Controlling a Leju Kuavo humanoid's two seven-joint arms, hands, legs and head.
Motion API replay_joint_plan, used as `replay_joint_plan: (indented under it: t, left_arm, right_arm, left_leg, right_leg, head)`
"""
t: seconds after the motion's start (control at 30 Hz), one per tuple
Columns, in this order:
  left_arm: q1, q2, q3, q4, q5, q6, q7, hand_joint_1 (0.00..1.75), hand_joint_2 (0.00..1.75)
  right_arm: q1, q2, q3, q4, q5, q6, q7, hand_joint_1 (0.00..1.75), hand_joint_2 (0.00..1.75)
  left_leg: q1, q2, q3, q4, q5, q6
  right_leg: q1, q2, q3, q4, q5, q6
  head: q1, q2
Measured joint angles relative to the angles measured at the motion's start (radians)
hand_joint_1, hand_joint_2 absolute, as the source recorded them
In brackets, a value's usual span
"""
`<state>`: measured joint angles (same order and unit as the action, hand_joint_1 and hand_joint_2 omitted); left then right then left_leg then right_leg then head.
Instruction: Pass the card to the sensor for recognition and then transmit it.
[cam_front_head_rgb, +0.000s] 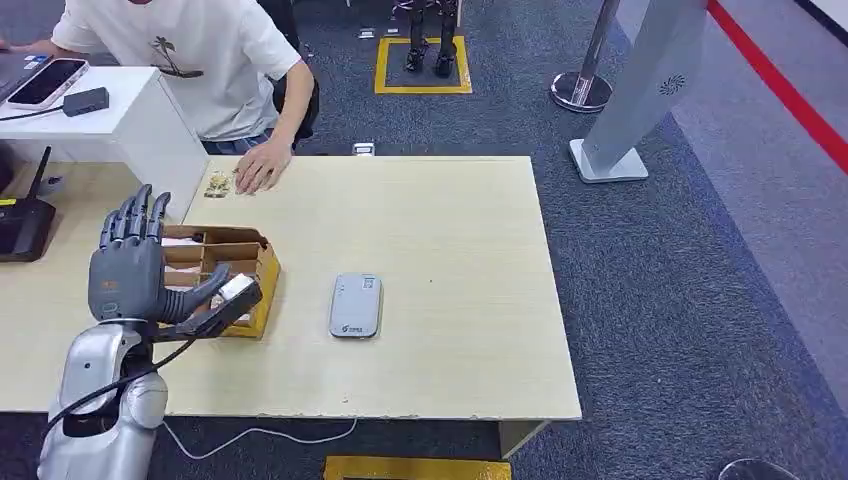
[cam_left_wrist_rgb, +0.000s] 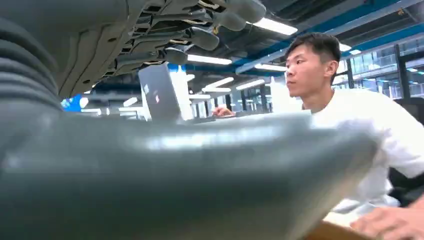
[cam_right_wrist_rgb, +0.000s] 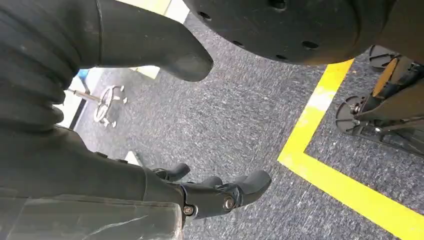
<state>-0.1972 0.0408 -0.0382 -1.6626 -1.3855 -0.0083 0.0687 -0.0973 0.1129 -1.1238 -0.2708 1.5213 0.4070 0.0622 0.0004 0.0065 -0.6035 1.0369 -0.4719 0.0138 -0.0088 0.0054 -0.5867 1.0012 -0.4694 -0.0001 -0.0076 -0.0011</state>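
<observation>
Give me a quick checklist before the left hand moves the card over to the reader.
1. Card held by left hand: ok, pinched at the thumb.
2. Card lifted out of the cardboard box: cannot tell.
3. Grey reader flat on the table, uncovered: ok.
4. Path from box to reader free: ok.
5. Person's hand away from reader: ok, near the far edge.
6. Right hand hanging over the floor: ok.
</observation>
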Motion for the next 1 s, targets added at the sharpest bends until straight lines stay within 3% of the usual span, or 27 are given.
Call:
replay_joint_plan:
  t: [0.27,0.73,1.0]
  left_arm:
    - [0.131,-0.046,-0.021,-0.107,0.034,0.052,-0.01,0.0,1.75]
    - [0.158,-0.056,-0.022,-0.142,0.043,0.056,-0.01,0.0,1.75]
    - [0.209,-0.091,-0.022,-0.182,0.087,0.093,-0.026,0.0,1.75]
  right_arm:
    - [0.002,0.0,-0.018,0.0,-0.014,0.0,-0.001,0.0,1.75]
    - [0.002,0.0,-0.021,0.0,-0.014,0.0,0.0,0.0,1.75]
    - [0.003,0.0,-0.03,0.0,-0.016,0.0,0.009,0.0,1.75]
  left_leg:
    - [0.0,0.0,0.0,0.0,-0.001,0.001]
    - [0.0,0.0,0.0,0.0,0.0,0.001]
    - [0.0,0.0,0.0,0.0,-0.001,0.001]
  right_leg:
    - [0.0,-0.001,0.0,0.0,0.0,0.001]
    - [0.0,-0.001,0.001,0.0,0.0,0.001]
    - [0.0,-0.001,0.001,0.0,0.0,0.001]
  head:
    - [0.0,0.0]
    - [0.0,0.0]
    - [0.0,0.0]
